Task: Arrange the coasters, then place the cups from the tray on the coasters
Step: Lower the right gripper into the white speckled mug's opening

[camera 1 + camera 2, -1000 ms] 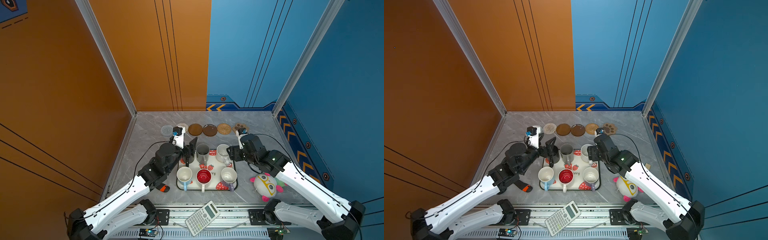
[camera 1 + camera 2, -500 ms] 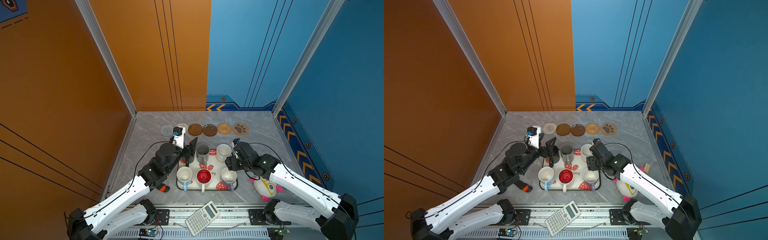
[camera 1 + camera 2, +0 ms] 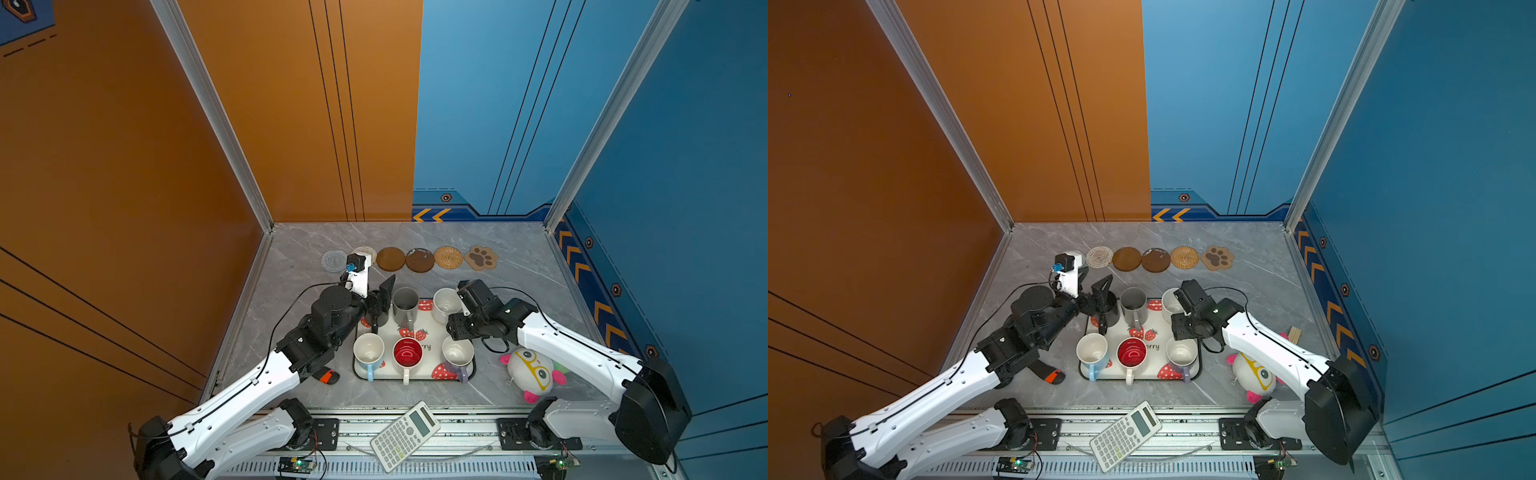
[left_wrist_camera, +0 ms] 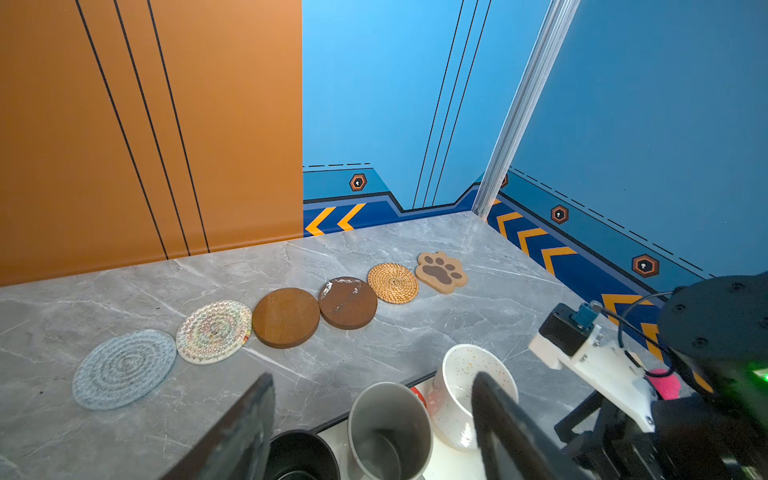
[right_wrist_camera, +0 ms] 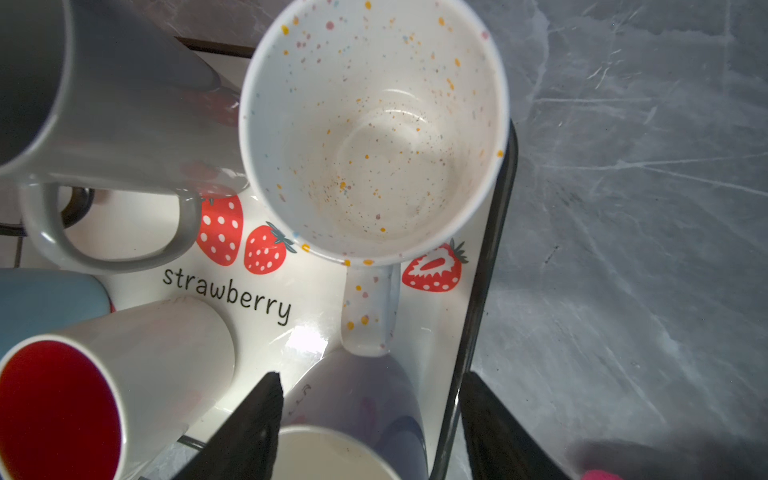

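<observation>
Six coasters lie in a row at the back: grey woven (image 3: 333,260), white woven (image 3: 365,252), two brown discs (image 3: 390,258) (image 3: 419,260), tan woven (image 3: 448,257), and paw (image 3: 481,257). The strawberry tray (image 3: 424,379) holds all the cups: black (image 4: 299,457), grey (image 3: 405,305), speckled (image 3: 445,305), light blue (image 3: 368,349), red-inside (image 3: 407,353), lavender (image 3: 457,353). My left gripper (image 4: 374,419) hangs open over the black and grey cups. My right gripper (image 5: 372,399) is open above the lavender cup (image 5: 357,399), with the speckled cup's handle (image 5: 370,307) just beyond its tips.
A plush toy (image 3: 532,372) lies right of the tray. A calculator (image 3: 405,436) rests on the front rail, and an orange-and-black tool (image 3: 328,376) sits left of the tray under my left arm. Walls close in the back and both sides.
My right arm has come down over the tray's right side, and its jaws have narrowed a little. The left arm has not moved.
</observation>
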Tool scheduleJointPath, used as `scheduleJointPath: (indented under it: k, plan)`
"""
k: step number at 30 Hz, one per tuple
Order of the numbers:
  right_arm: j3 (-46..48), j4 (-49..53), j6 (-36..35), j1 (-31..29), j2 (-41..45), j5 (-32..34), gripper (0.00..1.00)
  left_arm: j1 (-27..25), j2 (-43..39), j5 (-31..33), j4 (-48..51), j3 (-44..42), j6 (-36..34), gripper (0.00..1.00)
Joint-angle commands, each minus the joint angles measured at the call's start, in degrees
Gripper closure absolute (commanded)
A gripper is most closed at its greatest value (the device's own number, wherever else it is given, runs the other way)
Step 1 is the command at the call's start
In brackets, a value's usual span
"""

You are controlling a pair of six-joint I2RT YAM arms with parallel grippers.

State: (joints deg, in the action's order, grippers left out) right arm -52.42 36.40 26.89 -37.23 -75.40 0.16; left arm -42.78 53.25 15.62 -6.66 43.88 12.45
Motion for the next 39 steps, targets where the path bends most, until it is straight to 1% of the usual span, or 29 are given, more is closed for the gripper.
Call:
scheduleJointPath:
  k: [1, 17, 28, 34, 39]
  plan:
    - [-2.5, -1.0, 0.3, 0.4, -1.6, 0.9, 0.36, 0.7, -0.7, -0.9, -0.8, -1.1, -0.1, 0.25]
    - [-5.9, -3.6, -0.4, 2.2, -8.4, -0.1, 0.38, 1.0, -0.7, -1.3, -0.9, -1.3, -0.2, 0.24]
    - [-6.7, -4.5, -0.5, 2.4, -11.5, 0.9, 0.48, 1.4, -0.6, -1.3, -1.0, -1.3, -0.5, 0.24]
    - [-5.7, -5.2, -0.1, 2.3, -11.6, 1.4, 0.49, 1.6, -0.3, -1.4, -1.1, -1.2, -0.5, 0.24]
    - [-5.1, -5.5, 0.3, 2.2, -12.0, 2.7, 0.52, 1.6, 0.0, -1.6, -1.2, -1.3, -0.3, 0.24]
